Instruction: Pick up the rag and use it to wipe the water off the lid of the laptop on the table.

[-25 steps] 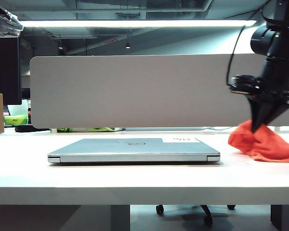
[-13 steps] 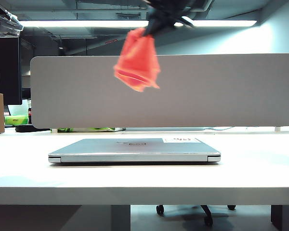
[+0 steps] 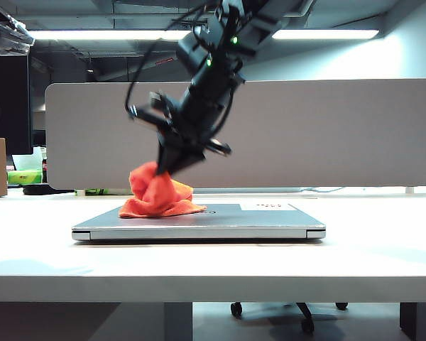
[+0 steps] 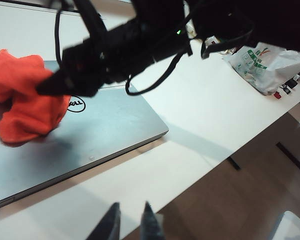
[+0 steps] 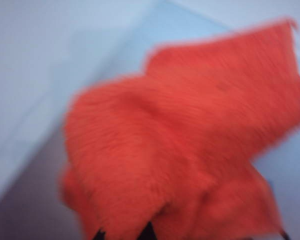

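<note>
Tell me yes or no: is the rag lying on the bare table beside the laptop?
No. The rag, pinched by the right gripper, rests on the laptop lid, not the table.

Light source: I see a long ceiling strip lamp (image 3: pixel 199 34) glaring white across the exterior view; room behind it dim
Shadows: I see soft ones on the table (image 3: pixel 383 256) beneath the laptop (image 3: pixel 199 226)
Blur: right wrist view smeared, I make out the rag (image 5: pixel 180 160) as fuzz only
Left wrist view: I find it evenly lit, sharp enough; arm silhouetted black
</note>
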{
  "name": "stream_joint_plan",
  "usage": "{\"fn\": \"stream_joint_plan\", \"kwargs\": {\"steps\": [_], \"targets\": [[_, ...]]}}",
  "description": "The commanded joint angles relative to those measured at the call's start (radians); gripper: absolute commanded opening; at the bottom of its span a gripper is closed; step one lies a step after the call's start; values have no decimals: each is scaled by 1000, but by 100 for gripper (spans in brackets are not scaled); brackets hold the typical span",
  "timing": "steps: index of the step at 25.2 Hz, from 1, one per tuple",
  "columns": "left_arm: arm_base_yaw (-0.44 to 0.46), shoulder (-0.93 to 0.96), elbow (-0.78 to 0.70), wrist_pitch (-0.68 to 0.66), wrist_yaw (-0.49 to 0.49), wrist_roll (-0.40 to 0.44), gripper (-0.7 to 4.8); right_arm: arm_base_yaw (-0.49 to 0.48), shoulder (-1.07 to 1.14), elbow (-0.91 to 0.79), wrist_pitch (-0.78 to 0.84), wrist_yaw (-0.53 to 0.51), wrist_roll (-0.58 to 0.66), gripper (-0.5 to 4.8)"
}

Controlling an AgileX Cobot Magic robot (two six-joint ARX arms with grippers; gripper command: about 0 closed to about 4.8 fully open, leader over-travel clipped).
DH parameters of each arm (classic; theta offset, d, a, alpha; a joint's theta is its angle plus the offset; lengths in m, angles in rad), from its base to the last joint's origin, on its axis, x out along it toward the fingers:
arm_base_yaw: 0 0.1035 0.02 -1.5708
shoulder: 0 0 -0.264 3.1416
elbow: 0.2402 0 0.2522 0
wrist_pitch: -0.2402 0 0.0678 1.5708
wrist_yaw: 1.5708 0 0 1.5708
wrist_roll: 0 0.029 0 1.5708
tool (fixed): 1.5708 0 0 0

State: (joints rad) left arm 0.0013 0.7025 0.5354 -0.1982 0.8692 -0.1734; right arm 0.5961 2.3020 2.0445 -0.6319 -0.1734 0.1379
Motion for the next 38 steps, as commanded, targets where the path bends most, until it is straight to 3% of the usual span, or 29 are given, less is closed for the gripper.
{"fn": "stream_joint_plan", "kwargs": {"steps": [1, 3, 8, 10, 12, 20, 22, 23, 24, 26, 28, 29, 30, 32, 33, 36, 38], "targets": [[-1, -2, 5, 12, 7, 2, 54, -5, -3, 4, -98, 131, -48, -6], [-1, -2, 5, 12, 7, 2, 54, -7, -5, 5, -132, 166, -90, -6], [-1, -2, 5, 12, 7, 2, 54, -29, -39, 5, -307, 377, -151, -6], [-1, -2, 5, 12, 6, 2, 54, -39, -87, 4, -356, 532, -228, -6], [-1, -2, 5, 12, 6, 2, 54, -57, -136, 4, -372, 601, -254, -6], [-1, -2, 5, 12, 6, 2, 54, -212, -355, 4, -467, 640, -254, -6], [-1, -2, 5, 12, 7, 2, 54, -304, -418, 4, -537, 599, -254, -5], [-1, -2, 5, 12, 7, 2, 54, -328, -432, 4, -554, 562, -254, 11], [-2, -2, 5, 13, 7, 2, 54, -346, -442, 4, -563, 527, -253, 62], [-1, -2, 5, 12, 6, 2, 54, -377, -462, 4, -576, 473, -241, 245], [-2, -2, 5, 12, 7, 2, 54, -389, -479, 4, -583, 446, -220, 395], [-2, -2, 5, 13, 6, 2, 54, -401, -499, 4, -584, 431, -202, 411], [-2, -2, 5, 17, 3, 3, 54, -402, -519, 4, -583, 406, -194, 360], [-1, -1, 5, 14, -2, 5, 54, -402, -548, 4, -580, 348, -228, 37], [-1, -1, 5, 5, -27, 0, 55, -402, -581, 3, -555, 262, -248, -13], [-1, -2, 5, 13, -63, -55, 57, -394, -656, -29, -441, 229, -237, -9], [-1, -16, 5, 8, -70, -40, 58, -387, -725, -96, -322, 230, -237, -9]]}}
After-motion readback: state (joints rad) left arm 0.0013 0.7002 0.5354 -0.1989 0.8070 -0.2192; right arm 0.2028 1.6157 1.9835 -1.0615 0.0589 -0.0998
